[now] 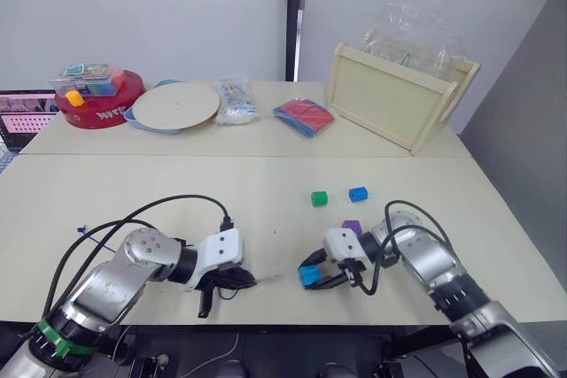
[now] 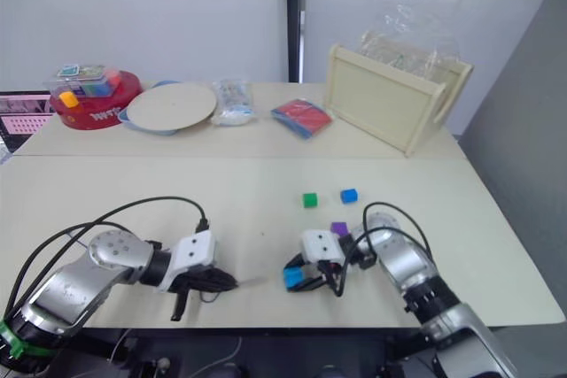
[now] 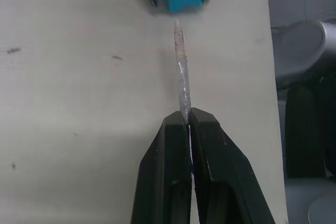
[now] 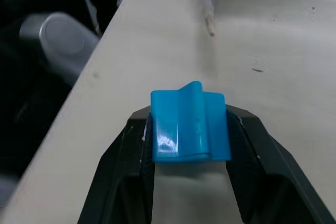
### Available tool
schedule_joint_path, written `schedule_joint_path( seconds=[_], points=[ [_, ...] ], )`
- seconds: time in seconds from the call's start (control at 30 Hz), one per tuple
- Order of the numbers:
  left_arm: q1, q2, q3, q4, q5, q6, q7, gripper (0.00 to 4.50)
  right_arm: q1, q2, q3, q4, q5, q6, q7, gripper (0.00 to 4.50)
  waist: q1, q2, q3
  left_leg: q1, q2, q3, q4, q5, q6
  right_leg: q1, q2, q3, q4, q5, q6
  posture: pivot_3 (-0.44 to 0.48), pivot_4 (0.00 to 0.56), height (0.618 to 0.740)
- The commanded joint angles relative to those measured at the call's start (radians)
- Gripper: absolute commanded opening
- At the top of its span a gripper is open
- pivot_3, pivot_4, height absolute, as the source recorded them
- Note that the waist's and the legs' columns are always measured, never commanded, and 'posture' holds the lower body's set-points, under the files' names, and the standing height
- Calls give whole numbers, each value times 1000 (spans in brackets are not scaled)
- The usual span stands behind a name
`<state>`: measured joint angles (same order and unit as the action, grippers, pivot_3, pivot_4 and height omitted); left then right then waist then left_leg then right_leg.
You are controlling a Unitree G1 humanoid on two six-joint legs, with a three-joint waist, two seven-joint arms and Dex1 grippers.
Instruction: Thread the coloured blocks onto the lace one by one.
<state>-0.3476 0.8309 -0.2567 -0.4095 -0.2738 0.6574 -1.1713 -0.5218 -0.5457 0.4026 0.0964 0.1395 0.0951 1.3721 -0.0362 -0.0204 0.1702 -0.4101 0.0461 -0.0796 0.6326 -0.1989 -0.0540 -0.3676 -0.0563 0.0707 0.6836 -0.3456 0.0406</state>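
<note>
Threading has not begun on the evidence here: no block sits on the lace [image 3: 182,72], whose stiff pale tip is bare.

Left pincer [image 3: 189,121]: fingers pressed together on the lace just behind the pale tip, so the tip sticks out forward, low over the counter [image 1: 266,192]. A short bit of dark-blue cord shows on the counter beyond the left arm, well away from the cyan block [image 1: 307,275]; the rest of its run I cannot trace.

Right pincer [image 4: 190,129]: pinching the cyan block between both fingers, held near the front edge of the counter. From the left wrist view the block faces the tip, with a dark hole in its near face. Tip and cyan block are close but apart; a small gap remains, and the tip looks roughly lined up with the hole.

Positions relative to the cyan block:
- purple block [image 1: 352,227]: just behind it, beside the right wrist, loose on the counter.
- green block [image 1: 319,198] and blue block [image 1: 358,193]: farther back, side by side, loose.
- red block: not identified in these views.

At the back of the counter, well apart from the cyan block: red round tub [image 1: 99,99], a plate [image 1: 174,105], a wooden tray [image 1: 394,99].

Judgement: first block of the set is in hand, insertion pending. Remaining: pass the tip through the cyan block, pull it along, then repeat for the others.
</note>
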Motion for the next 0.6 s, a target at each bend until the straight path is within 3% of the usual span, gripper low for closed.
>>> schedule_joint_path(
  seconds=[0.03,0.33,0.6],
  points=[
    [-35,14,-26,-43,-7,51,1,0,46,-2,-37,-115,12,96,-84,1343,-4,0,0,0,0,0,0,0,0,0,0,0,0,0,0,0,150,740],
    [-123,18,-153,-26,44,114,7,0,89,-20,-14,-164,-48,163,-167,1343,-6,0,0,1,0,0,0,0,0,0,1,0,0,0,0,0,150,740],
    [-165,7,-171,-8,54,152,23,0,94,-46,0,-206,-60,180,-159,1343,-1,0,0,0,0,0,1,0,0,0,0,0,0,0,0,0,150,740]
  ],
)
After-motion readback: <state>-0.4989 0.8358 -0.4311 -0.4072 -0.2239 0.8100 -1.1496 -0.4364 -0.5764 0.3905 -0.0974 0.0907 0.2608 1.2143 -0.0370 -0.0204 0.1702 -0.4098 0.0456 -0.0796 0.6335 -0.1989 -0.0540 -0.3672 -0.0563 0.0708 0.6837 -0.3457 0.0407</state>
